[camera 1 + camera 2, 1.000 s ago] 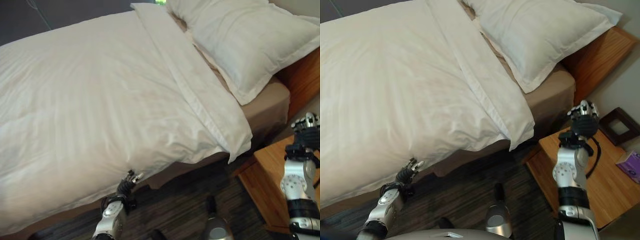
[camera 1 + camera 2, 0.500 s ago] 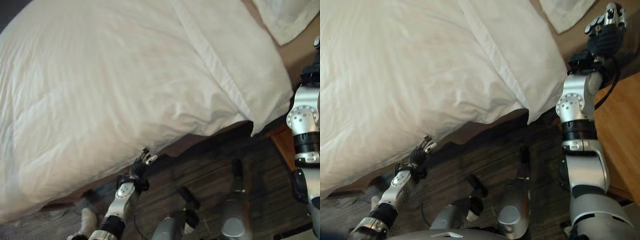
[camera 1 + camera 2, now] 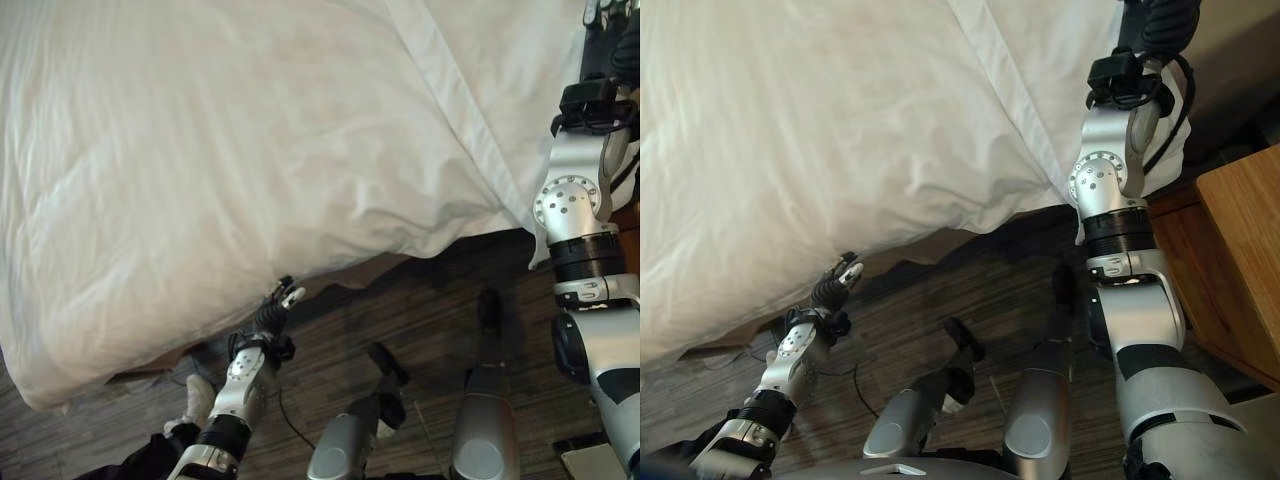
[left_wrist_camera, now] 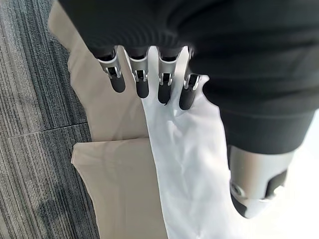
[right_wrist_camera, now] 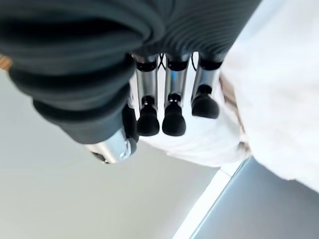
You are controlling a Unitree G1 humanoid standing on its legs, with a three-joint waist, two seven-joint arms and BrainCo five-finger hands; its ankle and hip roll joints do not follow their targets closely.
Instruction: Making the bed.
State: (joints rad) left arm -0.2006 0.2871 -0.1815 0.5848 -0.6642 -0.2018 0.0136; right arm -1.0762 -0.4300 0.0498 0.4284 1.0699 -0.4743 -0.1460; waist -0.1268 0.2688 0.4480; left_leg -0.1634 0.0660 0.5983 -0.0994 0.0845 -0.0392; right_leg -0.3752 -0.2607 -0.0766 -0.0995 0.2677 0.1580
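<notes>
Nearest, left hand (image 3: 278, 305) low by the floor (image 3: 400, 320), fingers (image 4: 141, 82) straight and relaxed, tips just at the hanging edge of the duvet (image 3: 220, 150), nothing grasped. Beneath that edge, tan bed skirt (image 4: 117, 164) against grey striped carpet. Farther up, white duvet spread over the bed, folded band running toward the far right corner. Right hand (image 5: 164, 107) raised beyond that corner, fingers curled, holding nothing. Wooden nightstand (image 3: 1240, 260) at right.
</notes>
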